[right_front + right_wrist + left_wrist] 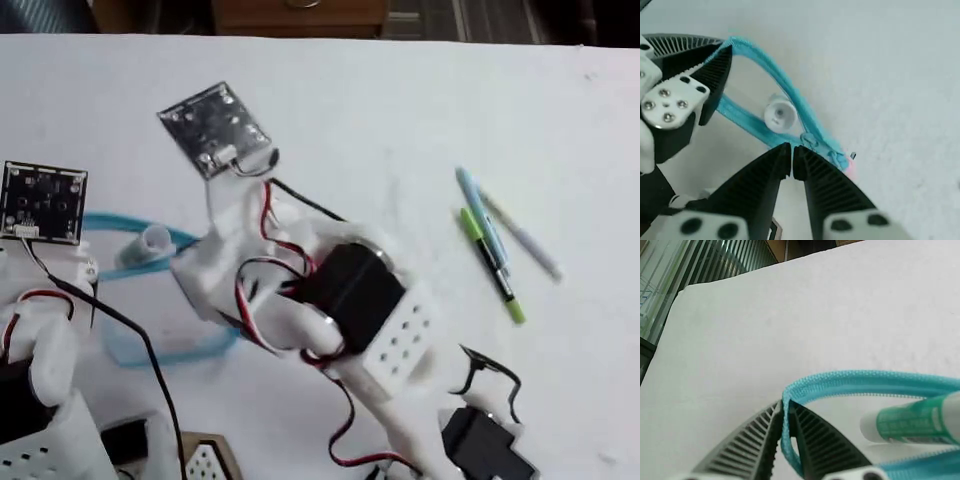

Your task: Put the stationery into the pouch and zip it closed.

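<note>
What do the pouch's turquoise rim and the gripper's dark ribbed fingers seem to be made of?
Turquoise pouch rim: likely woven textile tape, matt; a fine weave shows and it bends in a soft loop. Dark grey ribbed fingers of the left gripper: probably rigid plastic, matt, with even straight ridges; a rubber pad cannot be ruled out.
</note>
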